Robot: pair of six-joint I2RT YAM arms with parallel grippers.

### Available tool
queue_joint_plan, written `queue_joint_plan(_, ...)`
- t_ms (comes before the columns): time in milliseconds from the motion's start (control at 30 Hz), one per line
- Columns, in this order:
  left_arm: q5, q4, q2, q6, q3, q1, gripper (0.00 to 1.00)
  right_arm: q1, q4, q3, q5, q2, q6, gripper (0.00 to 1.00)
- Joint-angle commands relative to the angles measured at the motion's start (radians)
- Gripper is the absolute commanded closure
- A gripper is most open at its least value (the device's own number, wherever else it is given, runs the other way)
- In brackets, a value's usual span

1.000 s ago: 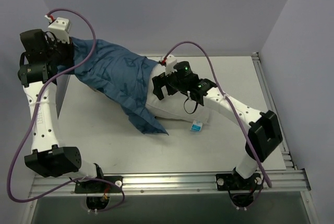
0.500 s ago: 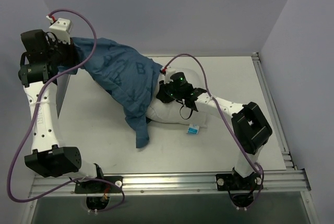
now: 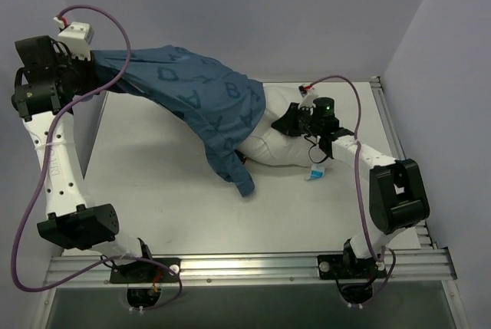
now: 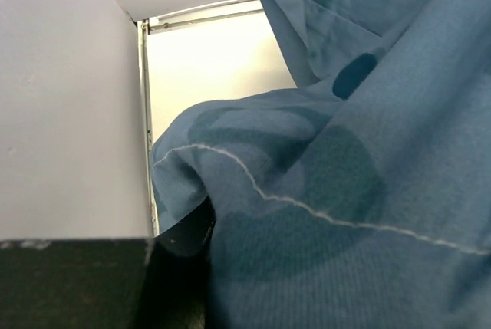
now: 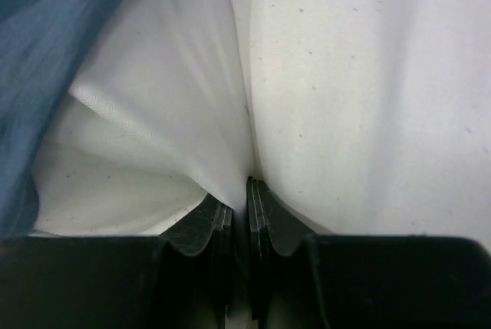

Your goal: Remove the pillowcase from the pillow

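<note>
White table, pale walls. Far left, left gripper has gone higher and further out than a second ago. Its jaws are buried in cloth in the wrist view, but the pillowcase hangs taut from it, so it's clamped on. The case is now stretched in a long sheet off the table, with its free hem drooping near centre. The pillow lies right of centre on the table and has been dragged right; its tag went with it. Right gripper is pinched tight on a fold of white pillow fabric. The two arms are pulling apart, so the strip is well along. The case still drapes the pillow's left end, and I can't tell how much is still inside.
</note>
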Motion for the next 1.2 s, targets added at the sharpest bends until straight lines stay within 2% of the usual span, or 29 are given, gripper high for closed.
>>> queue_joint_plan(0, -0.109, 0.27, -0.047, -0.096, 0.216, 0.137, 0.98, -0.217, -0.379, -0.125, 0.291, 0.043, -0.097, 1.0)
queue_joint_plan(267, -0.14, 0.243, 0.015, -0.101, 0.388, 0.153, 0.98, -0.351, -0.393, -0.142, 0.297, 0.038, -0.135, 1.0)
queue_joint_plan(400, -0.166, 0.224, 0.099, -0.112, 0.559, 0.193, 0.98, -0.415, -0.384, -0.159, 0.296, 0.026, -0.141, 1.0)
queue_joint_plan(533, -0.175, 0.209, 0.151, -0.121, 0.643, 0.251, 0.98, -0.486, -0.384, -0.147, 0.288, 0.0, -0.138, 1.0)
queue_joint_plan(600, -0.177, 0.218, 0.151, -0.121, 0.626, 0.259, 0.98, -0.491, -0.398, -0.136, 0.314, -0.009, -0.144, 1.0)
queue_joint_plan(700, -0.168, 0.279, 0.116, -0.119, 0.493, 0.259, 0.98, -0.492, -0.403, -0.136, 0.34, -0.02, -0.143, 1.0)
queue_joint_plan(800, -0.169, 0.316, 0.089, -0.118, 0.433, 0.259, 0.98, -0.5, -0.418, -0.119, 0.356, -0.031, -0.144, 1.0)
queue_joint_plan(967, -0.185, 0.278, 0.137, -0.11, 0.52, 0.268, 0.98, -0.598, -0.419, -0.09, 0.33, -0.06, -0.141, 1.0)
queue_joint_plan(1100, -0.022, 0.298, 0.087, -0.13, 0.418, 0.25, 0.98, -0.549, -0.451, -0.062, 0.322, -0.068, -0.141, 1.0)
queue_joint_plan(1167, 0.048, 0.307, 0.026, -0.089, 0.278, 0.164, 0.98, -0.5, -0.449, -0.061, 0.296, -0.074, -0.12, 1.0)
